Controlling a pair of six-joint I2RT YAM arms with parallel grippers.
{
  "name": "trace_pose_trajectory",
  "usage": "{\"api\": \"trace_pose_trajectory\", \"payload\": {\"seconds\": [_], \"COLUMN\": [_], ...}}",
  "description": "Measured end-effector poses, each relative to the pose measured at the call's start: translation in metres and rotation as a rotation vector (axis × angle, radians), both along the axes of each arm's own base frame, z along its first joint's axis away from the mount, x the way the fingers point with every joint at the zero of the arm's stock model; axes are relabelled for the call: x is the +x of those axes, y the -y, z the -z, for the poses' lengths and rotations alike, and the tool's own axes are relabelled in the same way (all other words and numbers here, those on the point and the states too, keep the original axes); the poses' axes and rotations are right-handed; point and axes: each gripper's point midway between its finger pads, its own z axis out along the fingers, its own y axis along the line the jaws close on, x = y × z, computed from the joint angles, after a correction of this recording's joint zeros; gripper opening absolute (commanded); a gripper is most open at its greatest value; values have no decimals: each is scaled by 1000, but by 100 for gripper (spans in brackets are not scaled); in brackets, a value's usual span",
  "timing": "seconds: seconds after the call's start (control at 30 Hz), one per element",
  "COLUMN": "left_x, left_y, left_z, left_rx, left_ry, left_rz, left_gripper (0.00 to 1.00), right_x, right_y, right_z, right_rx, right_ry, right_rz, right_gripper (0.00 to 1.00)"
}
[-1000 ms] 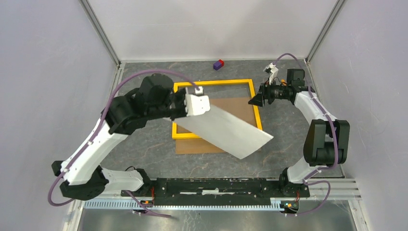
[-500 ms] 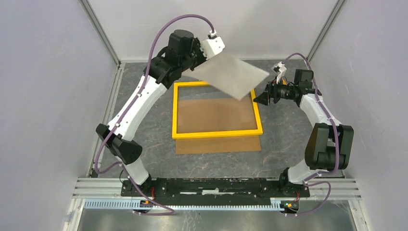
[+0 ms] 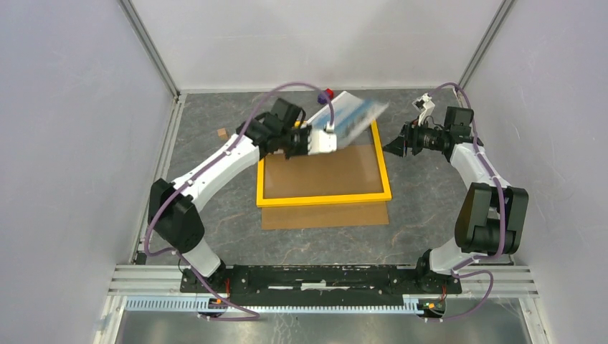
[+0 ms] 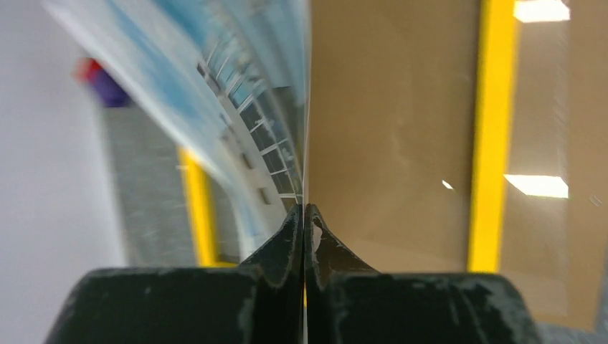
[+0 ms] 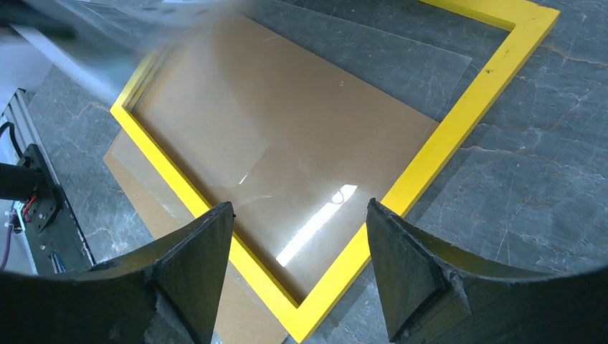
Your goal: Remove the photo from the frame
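Observation:
My left gripper [image 3: 328, 137] is shut on one edge of the photo [image 3: 356, 113], a blurred blue and white print held tilted in the air over the frame's far edge. In the left wrist view the pads [image 4: 292, 231] pinch the photo [image 4: 215, 107] edge-on, with its printed face to the left. The yellow frame [image 3: 323, 198] lies flat on a brown backing board [image 3: 323, 216] that sticks out at the near side. My right gripper [image 3: 399, 147] hovers open just right of the frame. Its view looks down between the open fingers [image 5: 300, 206] on the frame's corner [image 5: 430, 165].
A small purple and red block [image 3: 328, 93] sits near the back wall, partly behind the photo. A tiny brown piece [image 3: 223, 132] lies left of the frame. A clear pane [image 5: 401, 64] rests askew inside the frame. Metal posts and walls enclose the table.
The left arm has swung the photo from high over the frame, down and round to the far edge, now printed side showing. The right gripper has shifted slightly right and stayed open.

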Motion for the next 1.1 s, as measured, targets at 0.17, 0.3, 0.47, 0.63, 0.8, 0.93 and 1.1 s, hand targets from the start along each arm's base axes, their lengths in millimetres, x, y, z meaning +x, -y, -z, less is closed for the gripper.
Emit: {"api": "trace_pose_trajectory", "payload": {"seconds": [0.17, 0.3, 0.47, 0.63, 0.8, 0.93, 1.1], "left_x": [-46, -67, -69, -73, -74, -69, -60], "left_y": [-21, -25, -22, -30, -36, -34, -35], "left_z": [95, 126, 132, 144, 142, 129, 131], "left_rx": [175, 249, 279, 345, 397, 397, 414], "left_ry": [-152, -170, -122, -62, 12, 83, 91], "left_rz": [148, 245, 327, 437, 524, 546, 496], "left_gripper": [2, 2, 2, 2, 2, 11, 66], "right_x": [1, 2, 1, 1, 0, 0, 0], "right_y": [3, 3, 4, 4, 4, 4, 4], "right_z": [3, 7, 13, 16, 20, 21, 22], "right_rx": [-8, -8, -11, -11, -10, -10, -10], "right_ry": [-3, -12, -29, -37, -47, -49, -53], "right_rz": [14, 16, 20, 22, 22, 22, 22], "right_gripper": [74, 74, 74, 74, 73, 73, 73]}}
